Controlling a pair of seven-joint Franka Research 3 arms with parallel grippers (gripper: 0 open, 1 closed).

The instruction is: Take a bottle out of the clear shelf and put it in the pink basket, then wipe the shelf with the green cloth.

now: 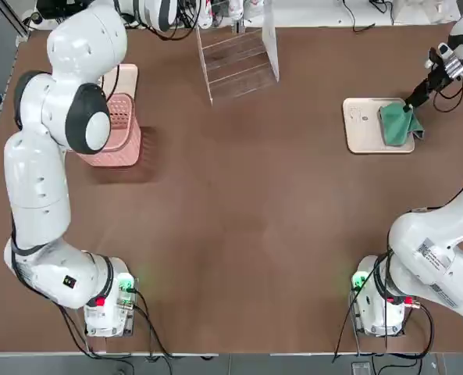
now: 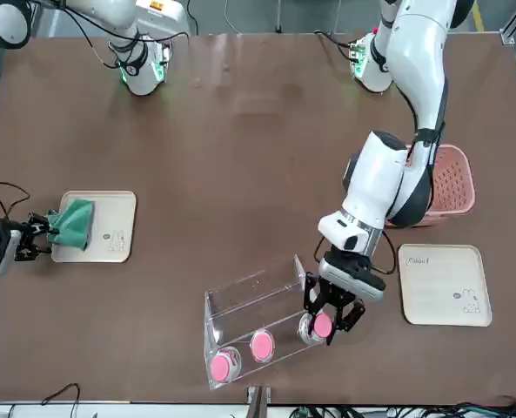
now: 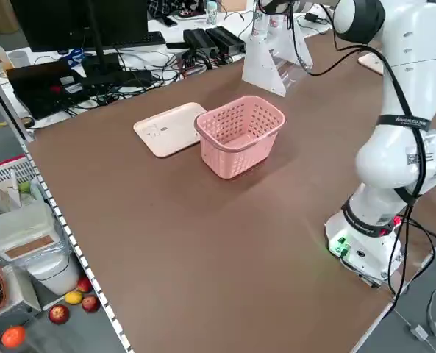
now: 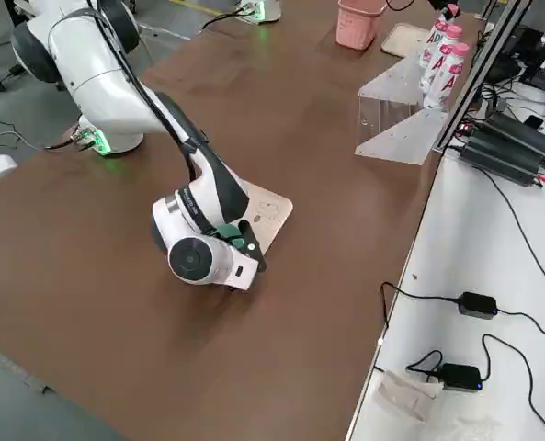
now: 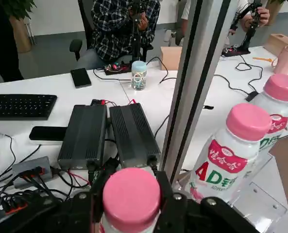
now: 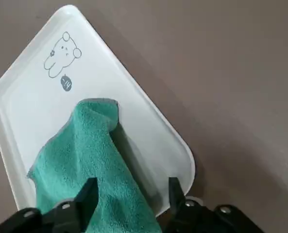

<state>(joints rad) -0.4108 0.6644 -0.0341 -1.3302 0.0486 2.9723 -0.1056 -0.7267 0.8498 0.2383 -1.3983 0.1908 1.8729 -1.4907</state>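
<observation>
Up at twelve o'clock on the table, the left gripper [image 2: 330, 311] is clamped on the pink cap of the bottle [image 2: 321, 326] at the end of the clear shelf [image 2: 256, 320], with the pink basket [image 1: 122, 129] at about ten o'clock. Over at two o'clock, the right gripper [image 6: 132, 193] has its fingers spread around the green cloth [image 6: 93, 165], which lies on a cream tray [image 6: 37, 92].

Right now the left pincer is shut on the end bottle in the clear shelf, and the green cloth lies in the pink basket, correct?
Not quite. The green cloth lies on the cream tray, as the top view shows. The left pincer is indeed shut on the bottle in the clear shelf.
</observation>
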